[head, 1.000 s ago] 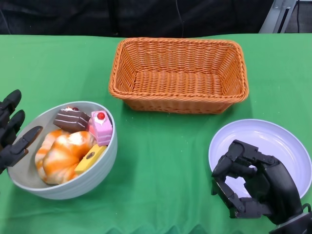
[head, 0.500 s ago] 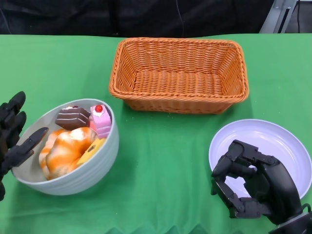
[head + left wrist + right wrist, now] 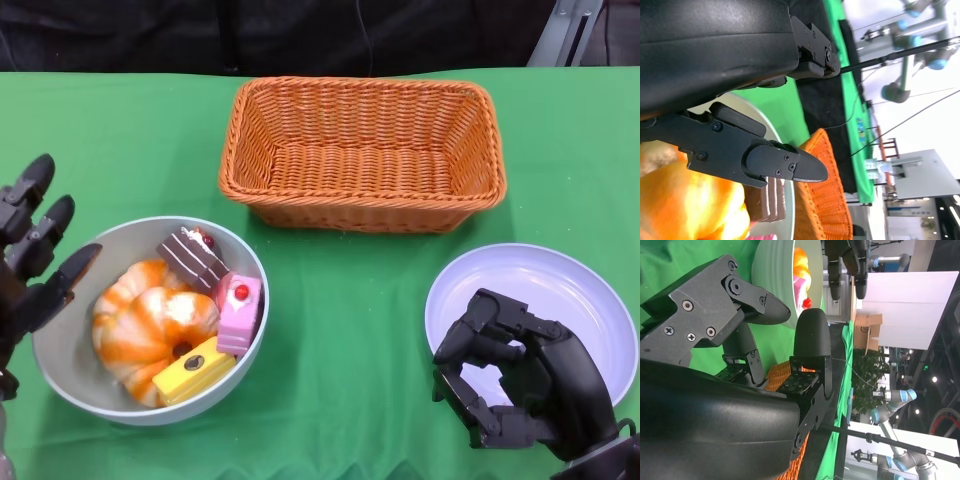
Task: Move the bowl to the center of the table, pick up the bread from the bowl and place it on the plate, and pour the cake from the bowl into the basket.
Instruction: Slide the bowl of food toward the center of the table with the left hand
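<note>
Left hand [image 3: 35,260], fingers spread, is hovering above the bowl's [image 3: 70,375] left side, gripping nothing. Bread [image 3: 150,328] and cakes [image 3: 238,312] are sitting inside; plate [image 3: 560,290] under the curled, empty right hand [image 3: 520,385]. Every step looks pending.

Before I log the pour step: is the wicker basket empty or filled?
Empty: the wicker basket shows only bare weave inside; the cakes sit in the bowl.
</note>
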You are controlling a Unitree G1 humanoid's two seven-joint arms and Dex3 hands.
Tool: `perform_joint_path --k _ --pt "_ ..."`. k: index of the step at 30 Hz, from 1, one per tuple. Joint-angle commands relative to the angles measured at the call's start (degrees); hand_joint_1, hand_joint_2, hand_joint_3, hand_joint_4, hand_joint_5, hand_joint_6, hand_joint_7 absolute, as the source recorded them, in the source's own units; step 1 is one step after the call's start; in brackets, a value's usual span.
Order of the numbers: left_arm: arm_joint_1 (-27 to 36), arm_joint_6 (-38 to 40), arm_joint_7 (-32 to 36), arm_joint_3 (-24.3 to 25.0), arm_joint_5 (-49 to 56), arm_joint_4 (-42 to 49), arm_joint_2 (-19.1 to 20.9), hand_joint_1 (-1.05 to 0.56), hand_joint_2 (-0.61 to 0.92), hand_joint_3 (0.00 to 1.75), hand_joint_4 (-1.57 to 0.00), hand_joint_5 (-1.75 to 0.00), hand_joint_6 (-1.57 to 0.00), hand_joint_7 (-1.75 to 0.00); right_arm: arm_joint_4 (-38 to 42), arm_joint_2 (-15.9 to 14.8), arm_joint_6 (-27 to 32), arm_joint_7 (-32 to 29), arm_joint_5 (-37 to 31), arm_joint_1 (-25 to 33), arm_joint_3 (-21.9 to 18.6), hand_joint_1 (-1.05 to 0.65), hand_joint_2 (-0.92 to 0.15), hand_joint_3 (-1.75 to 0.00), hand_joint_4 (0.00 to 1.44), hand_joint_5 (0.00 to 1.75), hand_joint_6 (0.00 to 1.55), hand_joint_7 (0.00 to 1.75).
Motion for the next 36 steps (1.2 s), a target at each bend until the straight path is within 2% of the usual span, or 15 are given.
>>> perform_joint_path --k 1,15,18,22,26,36 --pt "1.17 -1.34 -0.78 0.69 -1.11 -2.1 0.63 -0.64 0.92 0.21 -0.26 -0.02 -0.26 -0.01 0.37 -0.34 -0.86 -0.05 0.52 -0.13 -0.38 -0.1 -0.45 -1.07 0.73 1.62 0.66 1.37" --pt "-0.14 -6.47 -2.23 2.71 -3.06 1.09 0.65 -0.63 0.92 0.21 -0.28 -0.01 -0.26 0.0 0.83 -0.35 -1.29 0.25 0.49 -0.29 -0.27 -0.11 -0.46 -1.05 0.72 1.62 0.66 1.36" --pt "-0.36 -6.94 -0.22 2.37 -0.99 2.65 1.52 -0.61 0.92 0.24 -0.28 -0.01 -0.24 0.0 1.11 -0.42 -1.18 0.92 0.99 -0.5 -0.35 -0.1 -0.46 -1.06 0.72 1.63 0.65 1.38" --pt "-0.89 -8.35 7.23 0.75 5.92 7.16 4.12 -0.61 0.92 0.25 -0.3 -0.02 -0.26 -0.01 0.98 -0.24 -1.32 0.75 0.81 -0.42 -0.46 -0.09 -0.45 -1.07 0.72 1.63 0.66 1.38" --pt "-1.52 -8.73 11.66 -0.93 10.07 9.84 5.63 -0.61 0.92 0.25 -0.29 -0.01 -0.26 -0.01 0.85 -0.14 -1.55 0.51 0.51 -0.27 -0.43 -0.08 -0.44 -1.08 0.72 1.62 0.66 1.37" --pt "-2.34 -7.72 16.98 -3.72 14.97 12.98 7.14 -0.63 0.92 0.22 -0.26 0.0 -0.26 0.0 0.52 0.05 -1.28 -0.2 0.21 0.12 -0.34 -0.11 -0.46 -1.04 0.73 1.62 0.67 1.36"
